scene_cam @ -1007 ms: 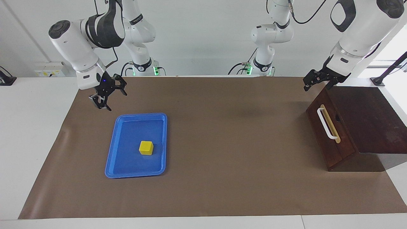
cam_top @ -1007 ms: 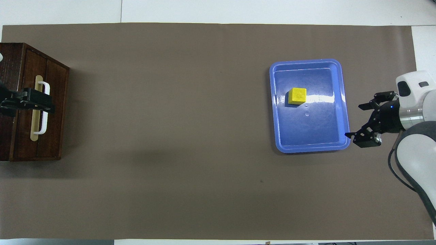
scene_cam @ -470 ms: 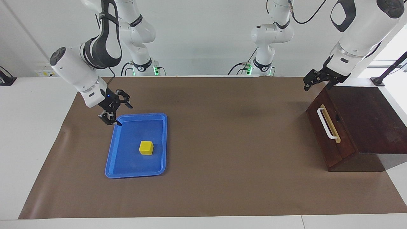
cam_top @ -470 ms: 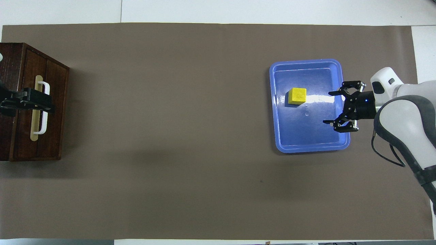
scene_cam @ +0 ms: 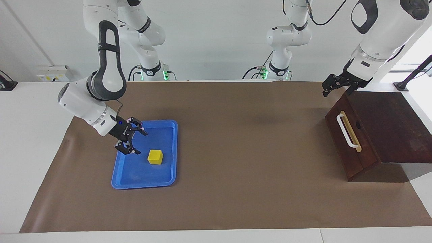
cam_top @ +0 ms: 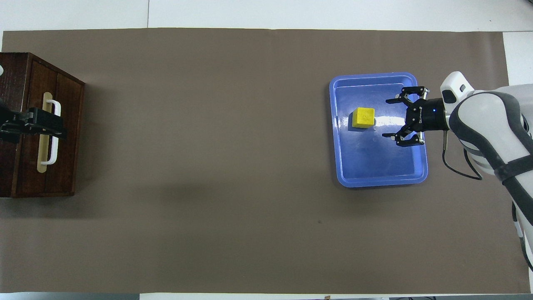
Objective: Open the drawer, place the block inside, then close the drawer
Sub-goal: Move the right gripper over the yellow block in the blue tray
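The block [scene_cam: 155, 157] sat in the blue tray [scene_cam: 170, 150] at the lower left of the facing frame. It looked light, rigid and flat-sided, probably best pinched across two opposite faces. The right end effector [scene_cam: 130, 140] hung spread wide just beside it, grasping nothing. The left end effector [scene_cam: 332, 84], also released, hovered at the upper right over the closed drawer [scene_cam: 347, 141], partly covering its handle [cam_top: 52, 131] in the overhead view.

My left gripper [cam_top: 62, 132] covers part of the drawer [cam_top: 62, 137] handle [cam_top: 55, 109] from overhead. The picture's edge cuts off the box [cam_top: 10, 83].
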You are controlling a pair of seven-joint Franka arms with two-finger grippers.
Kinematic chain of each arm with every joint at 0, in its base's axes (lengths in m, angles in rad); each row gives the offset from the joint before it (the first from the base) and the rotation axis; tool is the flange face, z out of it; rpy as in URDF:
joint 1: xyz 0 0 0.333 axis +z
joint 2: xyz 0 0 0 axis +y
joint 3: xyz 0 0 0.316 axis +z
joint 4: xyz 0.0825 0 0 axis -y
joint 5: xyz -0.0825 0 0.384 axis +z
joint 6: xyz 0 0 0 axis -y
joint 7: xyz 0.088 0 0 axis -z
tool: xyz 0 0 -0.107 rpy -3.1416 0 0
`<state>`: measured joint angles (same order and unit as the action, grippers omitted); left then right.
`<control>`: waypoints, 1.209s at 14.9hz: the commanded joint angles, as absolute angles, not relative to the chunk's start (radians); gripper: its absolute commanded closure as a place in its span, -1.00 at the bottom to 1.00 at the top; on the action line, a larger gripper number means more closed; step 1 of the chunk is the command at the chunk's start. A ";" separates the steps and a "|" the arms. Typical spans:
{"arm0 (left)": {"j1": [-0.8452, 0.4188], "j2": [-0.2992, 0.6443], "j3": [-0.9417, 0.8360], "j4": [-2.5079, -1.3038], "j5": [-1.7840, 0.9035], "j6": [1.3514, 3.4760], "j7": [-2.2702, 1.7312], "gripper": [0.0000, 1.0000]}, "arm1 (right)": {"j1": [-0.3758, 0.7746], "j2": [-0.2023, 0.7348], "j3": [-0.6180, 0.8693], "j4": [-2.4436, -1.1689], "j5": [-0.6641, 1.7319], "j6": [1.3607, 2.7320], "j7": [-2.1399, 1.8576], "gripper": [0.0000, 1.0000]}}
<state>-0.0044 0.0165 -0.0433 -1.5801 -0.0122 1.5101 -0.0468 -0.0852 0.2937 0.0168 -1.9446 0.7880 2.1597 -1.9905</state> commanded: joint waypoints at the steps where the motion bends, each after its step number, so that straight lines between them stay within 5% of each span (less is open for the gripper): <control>1: 0.002 0.018 -0.043 -1.568 -0.017 1.505 -0.043 -1.00 | -0.094 0.373 0.025 -1.870 0.842 2.117 -2.075 -1.00; 13: 0.018 0.012 -0.040 -1.577 -0.017 1.522 -0.084 -1.00 | -0.078 0.425 0.025 -1.871 0.882 2.154 -2.215 -1.00; 18: -0.021 -0.040 -0.048 -1.833 0.152 1.856 -0.100 -1.00 | -0.060 0.428 0.025 -1.871 0.896 2.190 -2.217 -1.00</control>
